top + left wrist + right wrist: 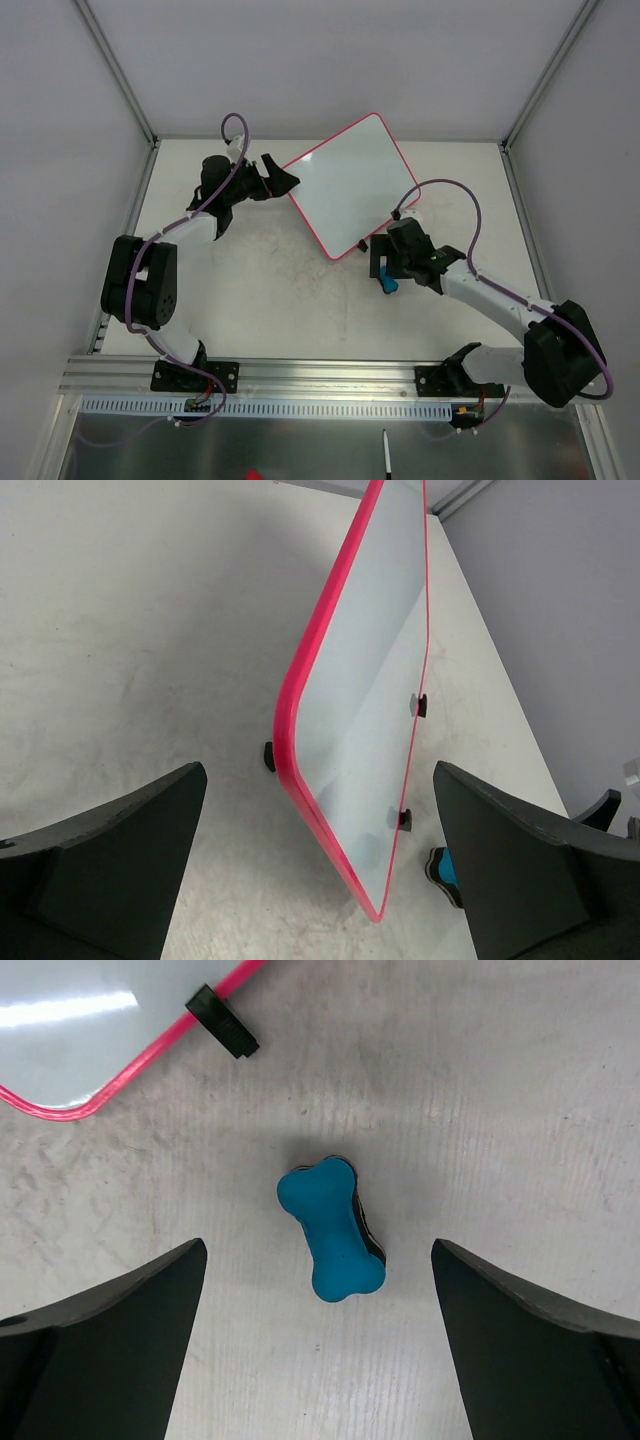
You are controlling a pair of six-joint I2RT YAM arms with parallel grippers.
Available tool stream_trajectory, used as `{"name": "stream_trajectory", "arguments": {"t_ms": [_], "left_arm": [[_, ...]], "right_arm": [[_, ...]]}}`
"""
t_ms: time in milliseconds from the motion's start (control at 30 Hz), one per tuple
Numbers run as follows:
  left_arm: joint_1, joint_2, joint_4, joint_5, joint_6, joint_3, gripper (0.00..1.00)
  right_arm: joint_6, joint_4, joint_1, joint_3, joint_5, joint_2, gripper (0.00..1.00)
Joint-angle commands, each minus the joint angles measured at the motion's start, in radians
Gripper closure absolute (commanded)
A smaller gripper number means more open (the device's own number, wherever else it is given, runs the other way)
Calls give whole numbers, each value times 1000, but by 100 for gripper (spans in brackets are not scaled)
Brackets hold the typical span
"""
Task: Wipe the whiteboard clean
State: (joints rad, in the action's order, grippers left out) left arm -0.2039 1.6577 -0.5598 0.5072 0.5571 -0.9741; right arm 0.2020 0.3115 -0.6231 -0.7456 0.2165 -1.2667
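Observation:
The whiteboard (350,185) lies flat on the table, white and blank with a pink-red rim. My left gripper (281,173) is open just off the board's left corner, holding nothing. In the left wrist view, the whiteboard (370,680) runs away from the gripper (318,868), with its near edge between the wide-spread fingers. A blue bone-shaped eraser (388,284) rests on the table beside the board's near corner. My right gripper (384,262) hangs open over it. The right wrist view has the eraser (332,1230) lying loose between the spread fingers of the gripper (318,1350), touching neither.
Small black clips (222,1020) sit on the whiteboard's (70,1030) edge. A metal rail (320,375) runs along the table's near side, with a white pen (386,452) beyond it. Frame posts and white walls enclose the table.

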Motion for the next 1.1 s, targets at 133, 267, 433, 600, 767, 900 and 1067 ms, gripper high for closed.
{"name": "stream_trajectory", "arguments": {"t_ms": [133, 267, 433, 600, 767, 900, 1067], "left_arm": [[-9, -140, 23, -44, -51, 81, 1], [-9, -234, 77, -70, -82, 121, 1], [-9, -317, 139, -110, -106, 155, 1], [-8, -424, 253, -153, -144, 179, 1], [-9, -553, 333, -190, -212, 233, 1], [-9, -634, 408, -208, -240, 268, 1], [-9, -756, 454, -220, -255, 336, 1]], "right_arm": [[-65, -6, 6, 17, -8, 121, 1], [-81, -5, 13, 29, -12, 179, 1], [-99, 9, 14, 35, 24, 251, 1], [-130, 40, 20, 20, 35, 293, 1], [-145, 43, 63, 14, -43, 322, 1], [-154, 41, 95, -3, -112, 334, 1], [-177, 41, 124, -23, -150, 355, 1]]}}
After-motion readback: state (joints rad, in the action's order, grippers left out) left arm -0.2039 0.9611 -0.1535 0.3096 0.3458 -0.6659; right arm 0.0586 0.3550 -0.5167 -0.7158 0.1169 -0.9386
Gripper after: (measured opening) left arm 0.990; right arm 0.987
